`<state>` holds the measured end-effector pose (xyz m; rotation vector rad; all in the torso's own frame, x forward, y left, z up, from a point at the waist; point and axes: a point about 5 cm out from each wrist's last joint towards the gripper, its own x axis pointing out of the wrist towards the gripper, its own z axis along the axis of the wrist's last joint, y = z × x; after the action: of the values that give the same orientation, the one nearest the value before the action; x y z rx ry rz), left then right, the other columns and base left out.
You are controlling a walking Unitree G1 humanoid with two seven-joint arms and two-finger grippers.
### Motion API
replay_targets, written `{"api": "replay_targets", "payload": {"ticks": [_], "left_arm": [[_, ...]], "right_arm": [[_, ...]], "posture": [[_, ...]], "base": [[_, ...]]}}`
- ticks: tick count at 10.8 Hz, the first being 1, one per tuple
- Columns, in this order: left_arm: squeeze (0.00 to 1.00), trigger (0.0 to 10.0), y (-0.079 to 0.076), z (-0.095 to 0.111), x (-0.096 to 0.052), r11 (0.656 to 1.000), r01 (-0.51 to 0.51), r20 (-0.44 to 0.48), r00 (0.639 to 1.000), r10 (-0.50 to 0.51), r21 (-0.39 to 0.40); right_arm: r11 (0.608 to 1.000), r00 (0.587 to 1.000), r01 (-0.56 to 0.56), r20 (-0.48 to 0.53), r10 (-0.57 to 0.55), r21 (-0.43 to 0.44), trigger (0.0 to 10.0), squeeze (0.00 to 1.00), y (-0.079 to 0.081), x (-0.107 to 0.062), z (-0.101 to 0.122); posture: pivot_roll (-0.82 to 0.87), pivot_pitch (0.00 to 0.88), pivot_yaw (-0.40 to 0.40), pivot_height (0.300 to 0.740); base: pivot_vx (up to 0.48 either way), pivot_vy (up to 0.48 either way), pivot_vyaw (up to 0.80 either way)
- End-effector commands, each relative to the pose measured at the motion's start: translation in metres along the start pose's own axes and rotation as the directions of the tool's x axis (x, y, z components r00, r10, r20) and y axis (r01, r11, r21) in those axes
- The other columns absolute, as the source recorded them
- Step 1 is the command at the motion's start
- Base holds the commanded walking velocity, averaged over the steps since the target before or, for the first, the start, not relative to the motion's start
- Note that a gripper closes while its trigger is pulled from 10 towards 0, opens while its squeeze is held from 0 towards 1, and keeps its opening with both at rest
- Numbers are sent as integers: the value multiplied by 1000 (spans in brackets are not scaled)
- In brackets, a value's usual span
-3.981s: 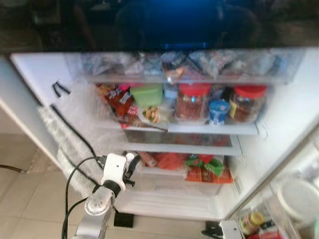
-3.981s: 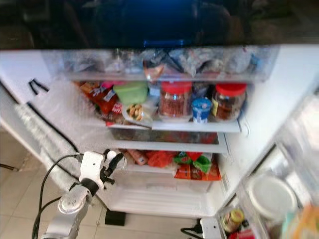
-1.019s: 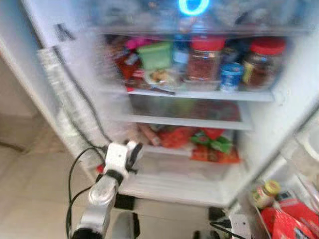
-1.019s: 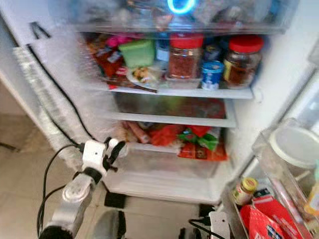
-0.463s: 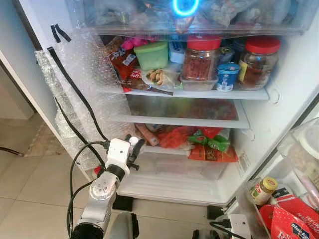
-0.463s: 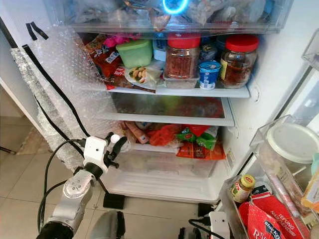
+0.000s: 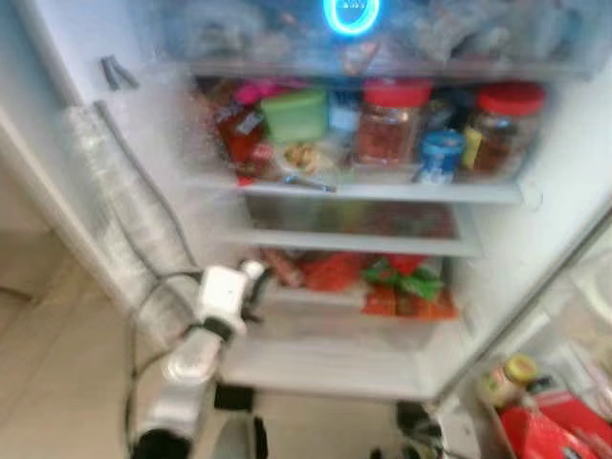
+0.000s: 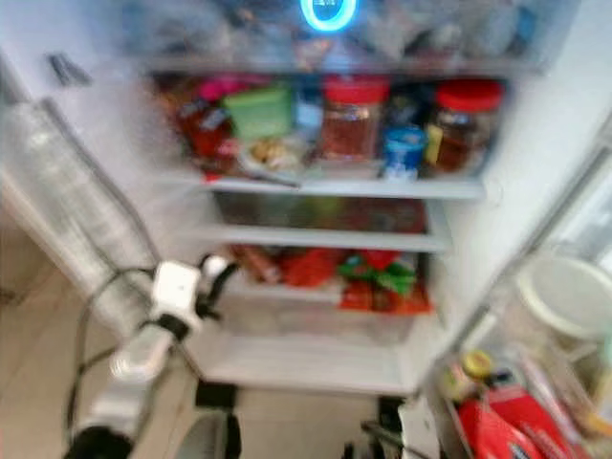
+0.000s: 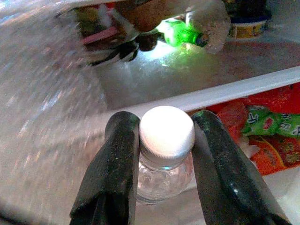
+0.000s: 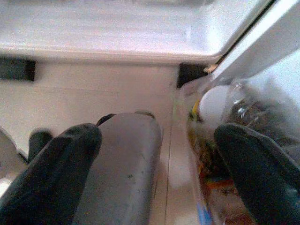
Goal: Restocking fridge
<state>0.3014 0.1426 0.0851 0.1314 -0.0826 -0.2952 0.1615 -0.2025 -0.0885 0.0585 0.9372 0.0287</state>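
Observation:
The open fridge (image 7: 497, 225) stands in front of me with full shelves. My left gripper (image 7: 251, 277) is raised before the left end of the lower shelf (image 7: 316, 296). It is shut on the neck of a small clear bottle (image 9: 165, 176) with a white cap (image 9: 166, 129), which stands upright between the black fingers (image 9: 115, 164). My right gripper (image 10: 154, 164) hangs low and open beside the door bins, with nothing between its fingers (image 10: 51, 173).
Red-lidded jars (image 7: 387, 124), a green tub (image 7: 295, 113) and a blue cup (image 7: 438, 153) crowd the upper shelf. Red and green packets (image 7: 392, 282) lie on the lower shelf. Bubble wrap (image 7: 120, 215) covers the left wall. Door bins at the right hold a small jar (image 7: 516, 371) and a red bag (image 7: 555, 426).
The picture has blurred and shifted slightly as the camera moved. The left gripper stays shut on the bottle at about the same spot before the lower shelf.

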Motion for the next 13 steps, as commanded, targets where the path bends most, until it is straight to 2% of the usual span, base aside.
{"api": "replay_targets", "payload": {"ticks": [1,4,7,11,13], "left_arm": [[0,10000,-10,8,7,1000,30,43,999,-30,-7],[0,10000,-11,10,7,999,40,56,998,-40,-1],[0,10000,-16,34,7,994,70,172,982,-84,83],[0,10000,-16,60,17,984,59,285,953,-106,170],[0,10000,-12,54,22,982,35,289,953,-88,185]], "right_arm": [[1000,997,-25,-74,26,16,10000,0,5,-3,-19],[1000,997,-29,-75,30,13,10000,0,6,-3,-19],[999,996,-34,-76,35,6,10000,0,6,-3,-19],[999,996,-40,-78,40,7,10000,0,6,-3,-19],[999,997,-40,-73,40,8,10000,0,6,-3,-19]], "posture": [[-33,56,50,626],[-33,57,50,626],[-31,59,49,626],[-37,60,51,626],[-42,61,49,626]], "base": [[360,0,0],[354,0,0],[0,0,0],[0,0,0],[0,0,0]]}}
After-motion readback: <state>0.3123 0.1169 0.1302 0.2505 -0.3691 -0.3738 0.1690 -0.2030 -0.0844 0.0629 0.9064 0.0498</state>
